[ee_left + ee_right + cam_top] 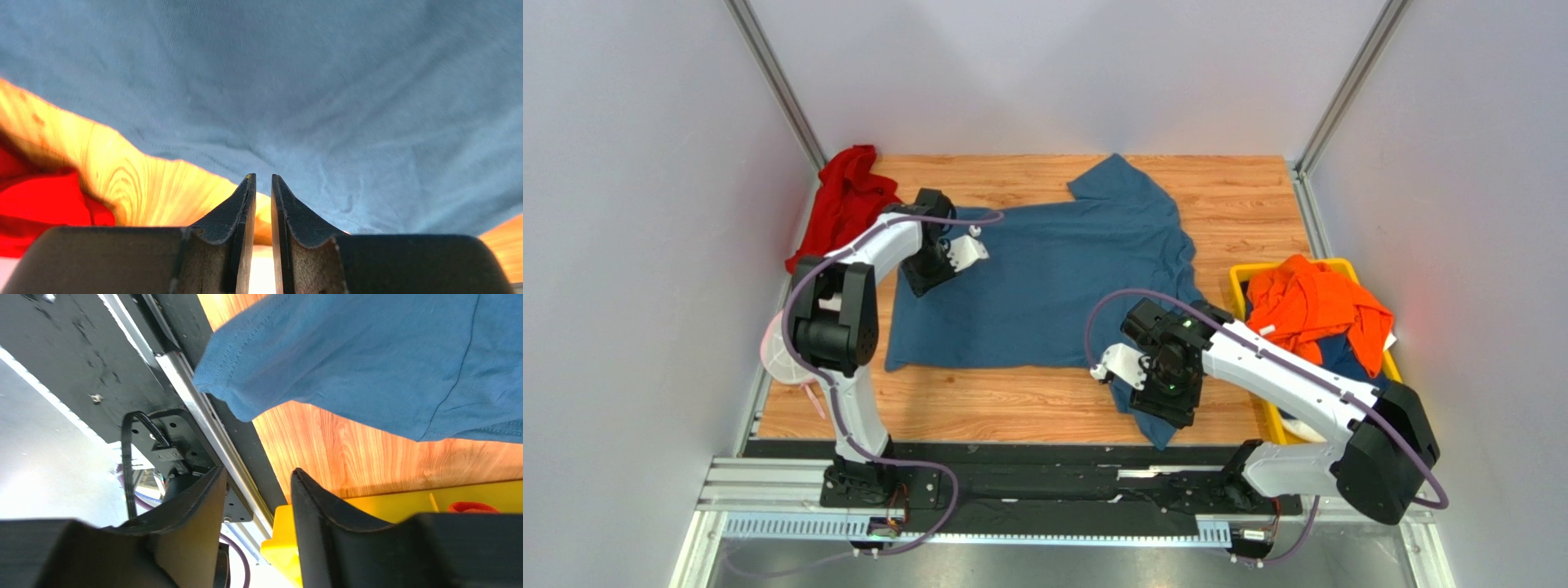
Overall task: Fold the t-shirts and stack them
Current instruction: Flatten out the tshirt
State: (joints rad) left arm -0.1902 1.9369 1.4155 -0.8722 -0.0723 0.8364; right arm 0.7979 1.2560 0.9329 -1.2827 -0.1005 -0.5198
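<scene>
From above, the blue t-shirt (pixel 1063 282) is lying spread out, the left gripper (pixel 967 251) sitting at its left edge and the right gripper (pixel 1112 364) at its near sleeve. In the left wrist view, the fingers are standing narrowly parted at the shirt's edge, gripping nothing. In the right wrist view, the fingers are gaping wider, empty, near the sleeve.

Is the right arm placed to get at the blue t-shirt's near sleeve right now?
Probably yes: the right gripper is open and empty, and the near sleeve of the blue t-shirt lies uncovered just ahead of it.
</scene>
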